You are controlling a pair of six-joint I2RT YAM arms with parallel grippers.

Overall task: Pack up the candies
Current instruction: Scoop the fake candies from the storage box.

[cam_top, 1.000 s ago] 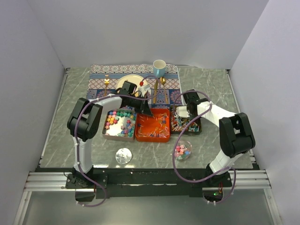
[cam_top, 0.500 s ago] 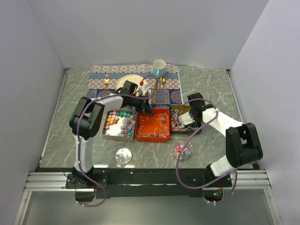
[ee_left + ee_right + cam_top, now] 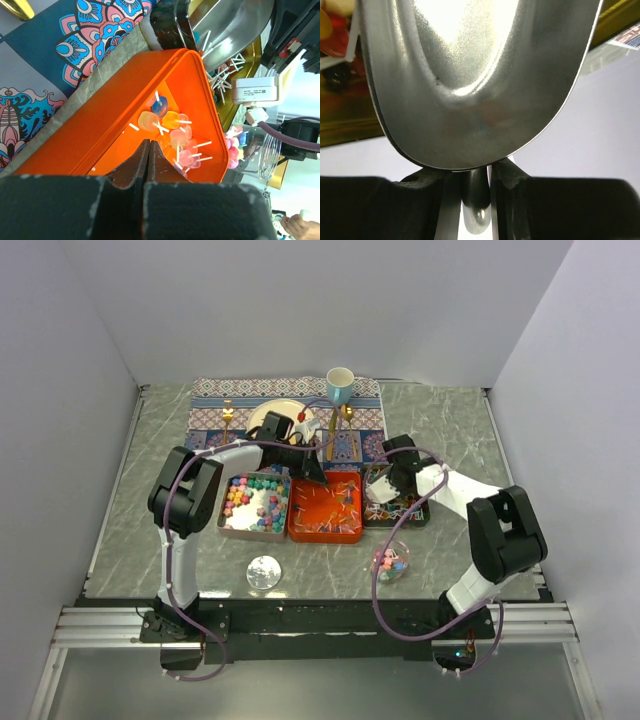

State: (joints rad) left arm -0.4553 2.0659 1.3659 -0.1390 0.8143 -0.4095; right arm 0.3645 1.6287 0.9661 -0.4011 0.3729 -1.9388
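Note:
Three tins sit side by side. The left tin holds pastel lump candies. The orange tin holds mixed-colour candies with white sticks, which also show in the left wrist view. The right tin holds candies with white sticks. My left gripper is shut and empty, its tips low over the orange tin's far end. My right gripper is shut on the handle of a metal scoop over the right tin. A small clear jar in front holds a few candies.
A round clear lid lies in front of the left tin. Behind the tins a patterned mat carries a plate, a blue cup and gold cutlery. Grey walls close in the table on three sides.
My right gripper with the scoop swung out towards the right tin's front, then came back left to its far-left part. The left arm has barely moved.

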